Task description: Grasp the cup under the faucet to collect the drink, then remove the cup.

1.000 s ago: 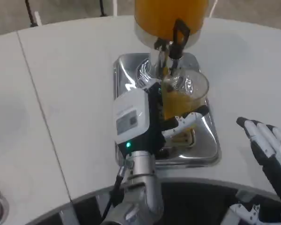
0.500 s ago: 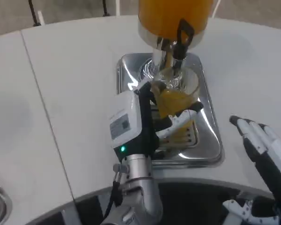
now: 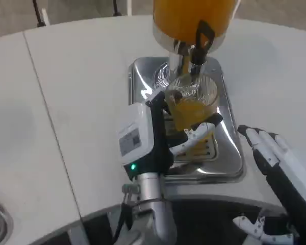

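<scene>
The right hand [image 3: 275, 163] has crept nearer the tray [image 3: 229, 158], fingers apart and empty. The left hand [image 3: 158, 135] holds the cup [image 3: 191, 104] by its side; part-full, it looks slippery and spill-prone.

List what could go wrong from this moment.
The left hand holds the cup, already well filled with orange drink, under the faucet; pulling it away fast may slosh juice onto the metal tray. The right hand hovers open near the tray and might bump it.

No legible text or labels
</scene>
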